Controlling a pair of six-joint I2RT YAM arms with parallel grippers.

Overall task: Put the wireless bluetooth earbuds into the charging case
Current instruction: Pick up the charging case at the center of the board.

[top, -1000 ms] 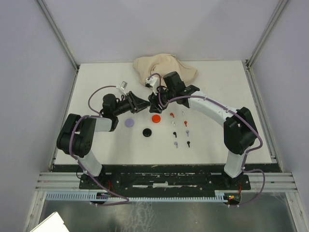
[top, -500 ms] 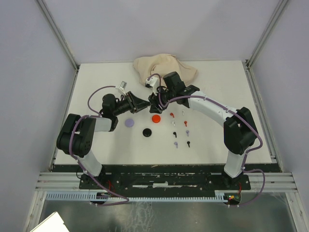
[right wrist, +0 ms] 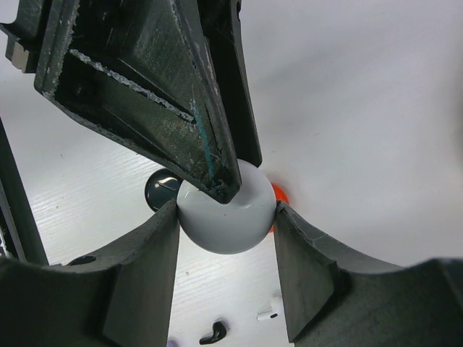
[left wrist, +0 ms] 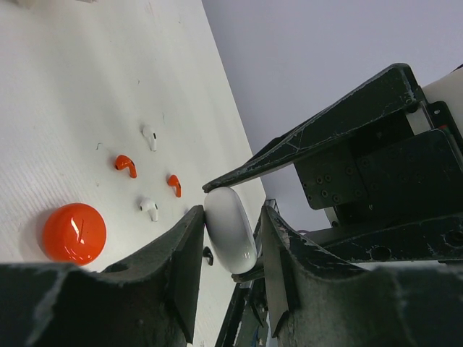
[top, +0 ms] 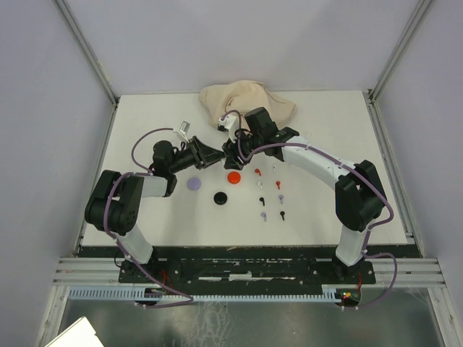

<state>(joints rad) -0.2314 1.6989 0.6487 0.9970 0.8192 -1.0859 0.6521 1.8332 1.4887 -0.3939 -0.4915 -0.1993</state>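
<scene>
A white round charging case (right wrist: 228, 220) hangs above the table where both grippers meet. My right gripper (right wrist: 226, 213) is shut on it, both fingers touching its sides. My left gripper (left wrist: 233, 213) straddles the same case (left wrist: 231, 231); one finger touches it and a thin gap shows at the other. In the top view the two grippers, left (top: 219, 155) and right (top: 233, 152), hide the case. Several earbuds lie in two columns on the table: red (top: 257, 172), white (top: 275, 168), black (top: 262, 199) and lavender (top: 264, 215) ones.
A red disc (top: 233, 177), a lavender disc (top: 193, 183) and a black disc (top: 220, 196) lie left of the earbuds. A beige cloth bag (top: 246, 101) lies at the back of the table. Grey walls surround the white table (top: 325, 130).
</scene>
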